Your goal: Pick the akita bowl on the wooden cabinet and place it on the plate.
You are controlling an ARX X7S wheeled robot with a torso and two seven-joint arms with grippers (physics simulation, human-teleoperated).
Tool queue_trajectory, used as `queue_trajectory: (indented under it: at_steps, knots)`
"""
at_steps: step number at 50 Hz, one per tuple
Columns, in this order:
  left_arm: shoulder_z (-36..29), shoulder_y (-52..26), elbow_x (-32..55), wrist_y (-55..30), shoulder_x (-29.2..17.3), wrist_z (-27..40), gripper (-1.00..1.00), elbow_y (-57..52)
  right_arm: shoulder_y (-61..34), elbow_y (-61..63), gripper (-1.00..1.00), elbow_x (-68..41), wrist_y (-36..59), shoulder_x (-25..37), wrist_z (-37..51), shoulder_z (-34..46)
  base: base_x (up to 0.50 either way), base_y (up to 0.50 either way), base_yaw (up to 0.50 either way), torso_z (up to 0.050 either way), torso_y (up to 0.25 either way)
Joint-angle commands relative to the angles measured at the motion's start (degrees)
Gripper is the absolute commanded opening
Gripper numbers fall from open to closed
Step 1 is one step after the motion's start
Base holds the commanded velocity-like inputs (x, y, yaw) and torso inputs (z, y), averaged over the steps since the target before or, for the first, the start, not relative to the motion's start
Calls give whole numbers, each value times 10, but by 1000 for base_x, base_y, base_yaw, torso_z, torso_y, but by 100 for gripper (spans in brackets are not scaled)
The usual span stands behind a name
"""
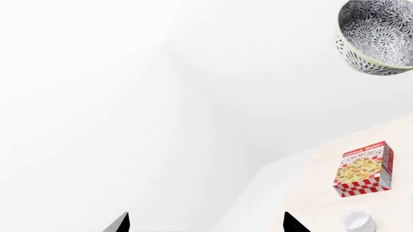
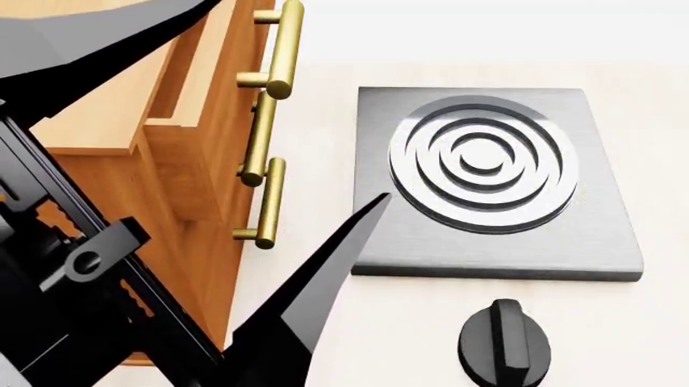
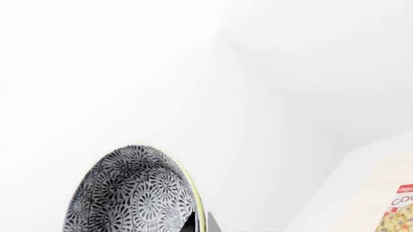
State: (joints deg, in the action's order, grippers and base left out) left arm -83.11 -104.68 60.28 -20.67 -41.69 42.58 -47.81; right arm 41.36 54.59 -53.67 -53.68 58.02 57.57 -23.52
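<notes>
The akita bowl, white with a dense dark floral pattern, hangs in the air, tilted on its side. My right gripper is shut on its rim, one finger inside and one outside. From the left wrist view the same bowl floats far off against the white background. My left gripper is open with nothing between its fingertips. The wooden cabinet with brass handles fills the left of the head view. The plate is out of view.
A black arm covers the lower left of the head view. On the pale counter sit a grey stove plate and a black knob. A cookies box and a small white cup stand on a light surface.
</notes>
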Motion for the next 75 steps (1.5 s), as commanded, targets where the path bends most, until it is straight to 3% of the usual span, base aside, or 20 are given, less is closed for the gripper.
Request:
queue_trajectory:
  at_steps: [1,10,28,47,54,75]
  knots:
    - [11,15,-13,7,9,-17,100,1,8,-10,-100,-67,-24,-3,-63,-52,0,0,0,0,0]
    - [12,20,-15,10,9,-18,100,4,0,-50,-100,-232,-34,16,-95,-66,0,0,0,0,0]
    - [17,19,-11,10,3,-17,100,1,-53,-60,-100,-375,-5,21,-72,-61,0,0,0,0,0]
    - [14,34,-23,14,6,-19,100,6,-65,-92,-100,-471,46,49,-58,-77,0,0,0,1,1]
    - [14,39,-27,16,2,-19,100,5,-61,-99,-100,-493,55,28,-56,-102,0,0,0,0,0]
    - [13,46,-33,16,2,-23,100,9,-119,-144,-100,-512,67,47,-41,-69,0,0,0,0,0]
